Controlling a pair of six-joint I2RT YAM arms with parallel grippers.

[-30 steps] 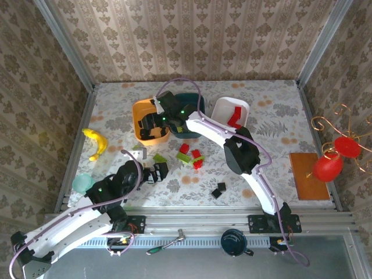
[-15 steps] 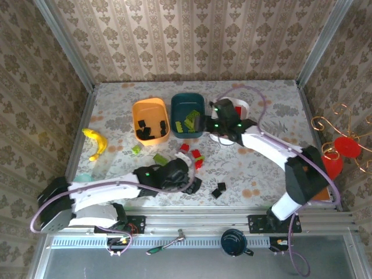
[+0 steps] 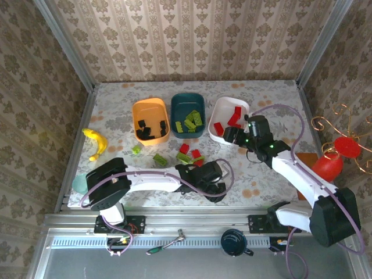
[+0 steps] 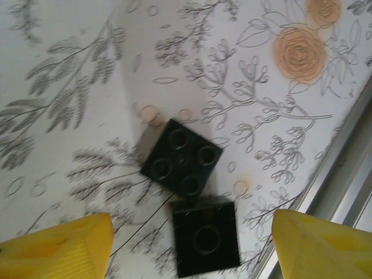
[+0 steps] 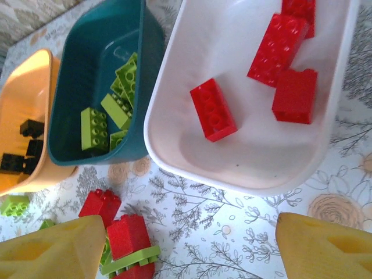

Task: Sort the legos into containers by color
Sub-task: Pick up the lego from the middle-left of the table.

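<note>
Two black bricks [image 4: 181, 157] lie touching at lower centre between the left gripper's [image 4: 189, 247] wide, empty jaws; closing may catch both or twist one away. The right gripper [image 5: 189, 250] hangs open, empty, above the near edge of the white tub [image 5: 244, 168].

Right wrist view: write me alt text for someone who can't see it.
A white tub holding several red bricks sits beside a teal tub of lime green bricks and an orange tub with black bricks. On the floral table in front lie loose red and green bricks, with two yellow fingers apart at the bottom corners.
</note>
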